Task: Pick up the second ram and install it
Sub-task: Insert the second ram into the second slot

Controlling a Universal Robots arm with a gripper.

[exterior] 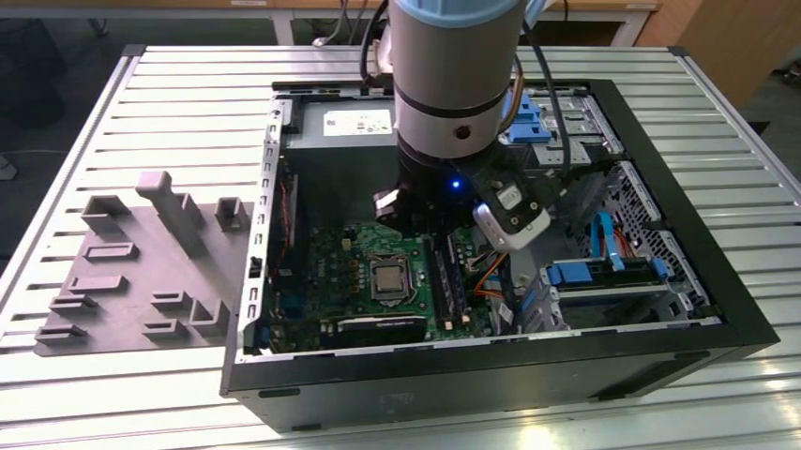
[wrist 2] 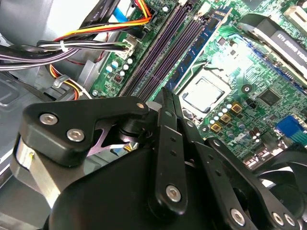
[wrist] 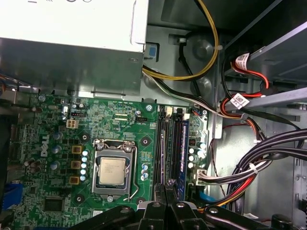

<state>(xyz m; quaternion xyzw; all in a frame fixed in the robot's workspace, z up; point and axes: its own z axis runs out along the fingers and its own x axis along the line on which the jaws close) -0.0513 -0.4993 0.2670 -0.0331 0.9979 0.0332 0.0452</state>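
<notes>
Tool: the gripper [wrist: 166, 186] has its 2 fingers pressed together, with nothing pinched that I can see.
Second ram [wrist: 169, 143]: I think it is the dark stick in the slots, under the fingertips, beside the blue stick [wrist: 182, 143].
Doing it well: push straight down, evenly.
Writing: white print on the motherboard [wrist: 120, 120] and tags [wrist: 237, 101] on the wires.

Green motherboard [wrist: 115, 117], black gripper [wrist 2: 166, 98]

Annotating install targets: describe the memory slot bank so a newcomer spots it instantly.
Inside the open computer case lies a green motherboard with a square silver CPU. Beside it run the memory slots: long, thin, dark parallel rails, unlike the squat parts around them.
</notes>
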